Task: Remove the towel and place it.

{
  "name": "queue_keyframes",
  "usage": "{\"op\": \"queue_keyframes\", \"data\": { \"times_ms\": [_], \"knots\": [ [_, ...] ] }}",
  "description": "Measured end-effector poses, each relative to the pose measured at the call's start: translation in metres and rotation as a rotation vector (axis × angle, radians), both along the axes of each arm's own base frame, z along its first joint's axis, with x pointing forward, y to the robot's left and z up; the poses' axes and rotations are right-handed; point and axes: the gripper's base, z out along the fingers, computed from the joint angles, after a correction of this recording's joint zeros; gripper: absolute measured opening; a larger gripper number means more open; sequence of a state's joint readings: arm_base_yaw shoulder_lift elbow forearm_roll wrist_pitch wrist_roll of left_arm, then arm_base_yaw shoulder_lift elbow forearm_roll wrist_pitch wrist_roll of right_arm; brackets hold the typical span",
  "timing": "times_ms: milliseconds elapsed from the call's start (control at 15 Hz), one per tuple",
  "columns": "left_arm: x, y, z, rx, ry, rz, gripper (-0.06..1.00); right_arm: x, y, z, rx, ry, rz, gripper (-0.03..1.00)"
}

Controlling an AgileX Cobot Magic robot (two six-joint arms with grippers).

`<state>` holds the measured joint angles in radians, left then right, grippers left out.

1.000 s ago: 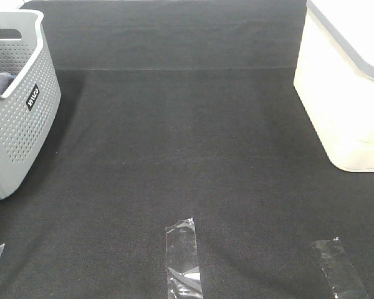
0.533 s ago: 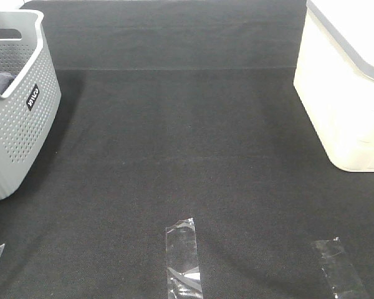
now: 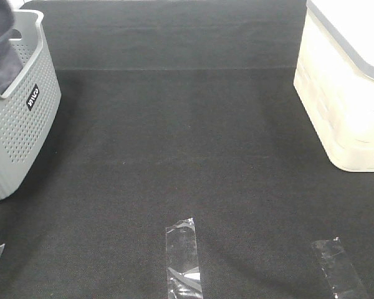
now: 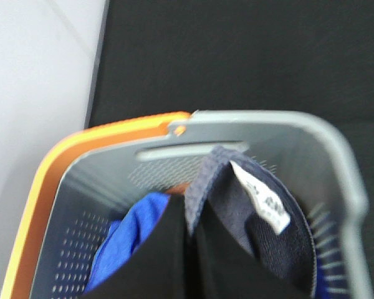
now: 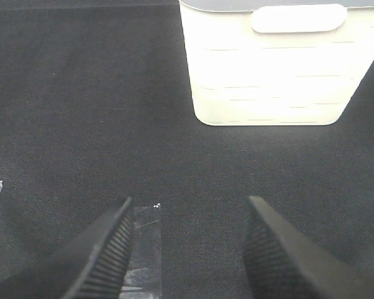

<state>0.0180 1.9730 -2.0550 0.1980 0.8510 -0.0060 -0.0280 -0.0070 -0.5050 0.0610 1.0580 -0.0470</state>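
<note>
Left side first: my left gripper [image 4: 190, 218] is pinched shut on the towel [image 4: 227, 212], with both black fingers [image 4: 156, 261] pressed together over a stitched fold of the slate fabric. A white label [image 4: 265, 202] shows on the cloth just beside my grip. The towel hangs in a bunch inside the grey basket [image 4: 268, 121], near the end wall with the handle slot. A bright blue cloth [image 4: 134, 233] lies lower down in the same basket, on the other side of my fingers. An orange rim [image 4: 68, 146] peeks out along the basket's outer edge.

From the high camera, the towel [image 3: 0, 50] stands up at the far corner of the grey basket [image 3: 25, 124], above its rim, at the left edge of the black mat [image 3: 187, 143].

Right side now: my right gripper [image 5: 187, 249] is spread wide with nothing between its ribbed pads, low over the mat. A strip of clear tape [image 5: 143, 249] lies just under my near pad. The cream basket [image 5: 274, 68] stands ahead of it, well apart.
</note>
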Motion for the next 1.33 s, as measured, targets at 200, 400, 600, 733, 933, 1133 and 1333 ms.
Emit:
{"op": "queue_keyframes", "data": {
  "times_ms": [200,400,600,733,933,1133,1333],
  "knots": [
    [-0.027,-0.049,0.043,0.015,-0.085,-0.175,0.0,0.0,0.0,0.0,0.0,0.0,0.0,0.51],
    [-0.047,-0.096,0.064,-0.048,-0.144,-0.307,0.0,0.0,0.0,0.0,0.0,0.0,0.0,0.51],
    [-0.058,-0.142,0.064,-0.096,-0.14,-0.429,0.0,0.0,0.0,0.0,0.0,0.0,0.0,0.51],
    [-0.073,-0.183,0.064,-0.093,-0.136,-0.56,0.0,0.0,0.0,0.0,0.0,-0.001,0.0,0.51],
    [-0.094,-0.226,0.064,-0.058,-0.138,-0.708,0.0,0.002,0.002,0.005,0.024,-0.023,0.015,0.51],
    [-0.121,-0.269,0.064,-0.064,-0.136,-0.836,0.0,0.028,0.014,0.016,0.151,-0.019,0.096,0.51],
    [-0.134,-0.286,0.064,-0.066,-0.136,-0.89,0.0,0.06,0.028,0.017,0.184,0.091,0.29,0.51]
  ]
}}
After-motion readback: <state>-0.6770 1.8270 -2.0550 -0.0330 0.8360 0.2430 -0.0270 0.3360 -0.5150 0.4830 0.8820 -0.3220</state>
